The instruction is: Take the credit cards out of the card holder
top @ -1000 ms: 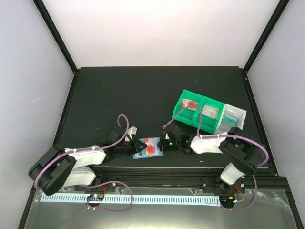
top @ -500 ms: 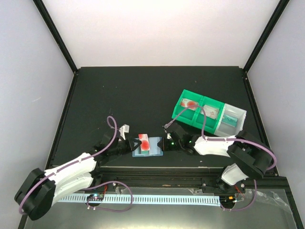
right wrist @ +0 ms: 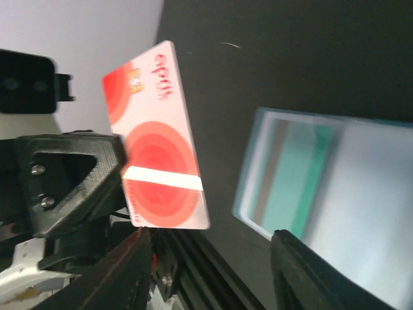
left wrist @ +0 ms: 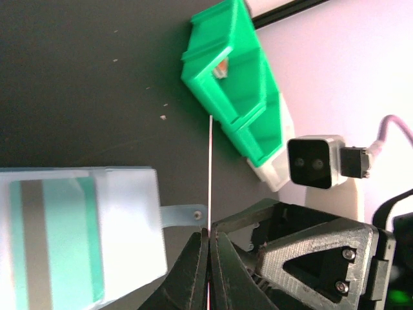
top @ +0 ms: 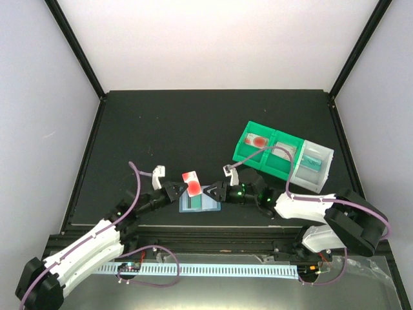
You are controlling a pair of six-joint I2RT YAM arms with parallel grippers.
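Top external view: left gripper [top: 175, 191] clamped a red card [top: 191, 183] held up; the holder [top: 200, 201] lay at its four o'clock, right gripper [top: 213, 192] nearer, jaws apart, at the holder's two o'clock.

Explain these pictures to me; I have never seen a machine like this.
Two robot arms are bolted at the near edge of a dark table. One picture looks down from above; the other two come from a camera on each wrist. The left pincer is shut on a red-and-white card, held clear of the light blue card holder lying on the table. A teal card sits in that holder. The right pincer is open, holding nothing, near the holder. Green and clear bins stand farther back right.
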